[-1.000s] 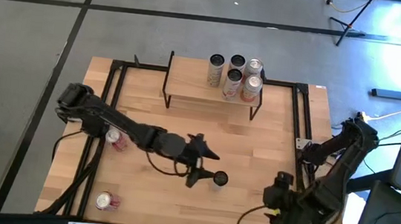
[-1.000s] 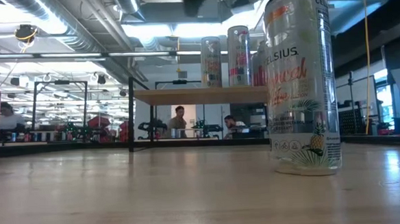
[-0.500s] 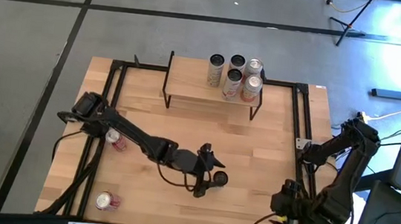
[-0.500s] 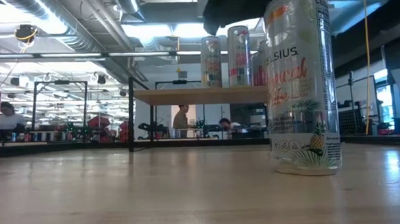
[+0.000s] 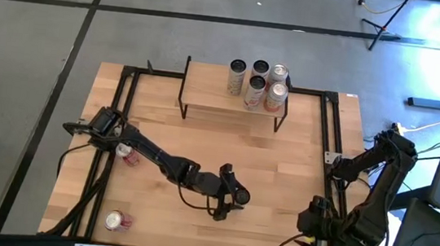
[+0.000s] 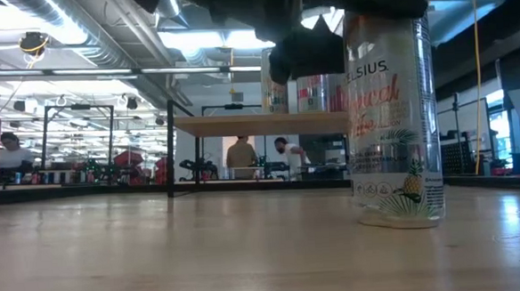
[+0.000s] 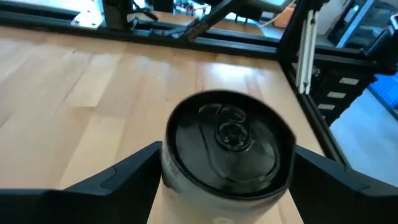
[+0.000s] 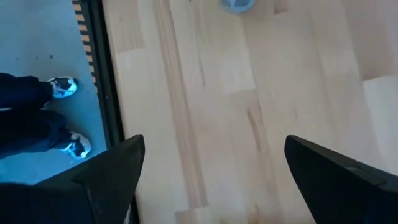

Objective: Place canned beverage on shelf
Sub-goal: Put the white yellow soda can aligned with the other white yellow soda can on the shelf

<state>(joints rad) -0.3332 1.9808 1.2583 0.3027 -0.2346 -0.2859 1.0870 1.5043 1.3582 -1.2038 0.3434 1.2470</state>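
While spread wide either side of glossy cylindrical can [image 7: 227, 149], upright on pale planked desk [image 5: 298, 160]: left gripper [image 5: 231, 196] jaws. Wooden shelf [image 5: 207, 89] well apart; right gripper [image 8: 211, 180] jaws wide, empty.

Eight cans: five on the shelf [image 5: 232, 93], three on the table [image 5: 295, 151]; one shelf, two arms, two people [image 6: 260, 154] in the room behind.

High view looks straight down; low view, at tabletop level, shares the upright can [image 5: 241, 196].
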